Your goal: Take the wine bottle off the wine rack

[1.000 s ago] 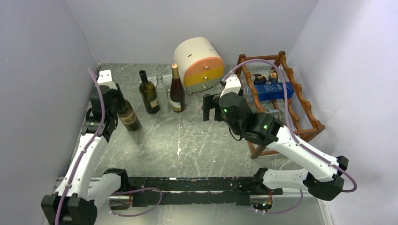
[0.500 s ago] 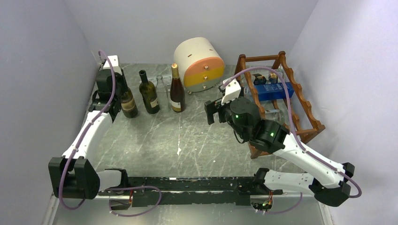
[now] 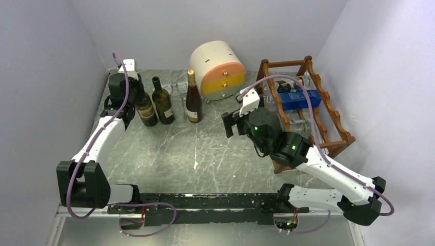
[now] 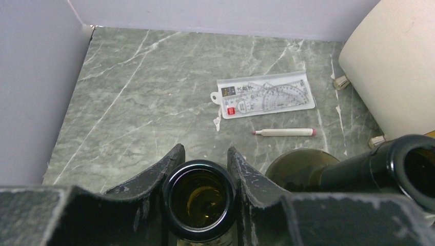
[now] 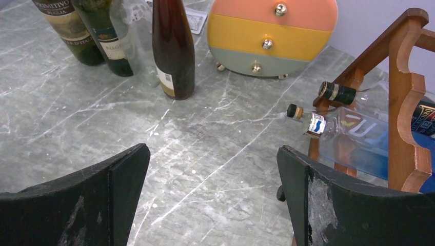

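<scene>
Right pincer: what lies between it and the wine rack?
Only bare marble tabletop, as the right wrist view shows. Two bottle necks jut from the wine rack toward the open right pincer: a clear blue-labelled bottle and a dark-capped bottle.

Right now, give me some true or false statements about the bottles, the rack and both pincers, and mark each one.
1. The left pincer is shut on the neck of a bottle. True.
2. The right pincer holds a bottle. False: it is open and empty.
3. A blue bottle lies in the rack. True.
4. The box sits inside the rack. False: it stands on the table, beside the rack.
5. A marker lies on the table. True.
</scene>
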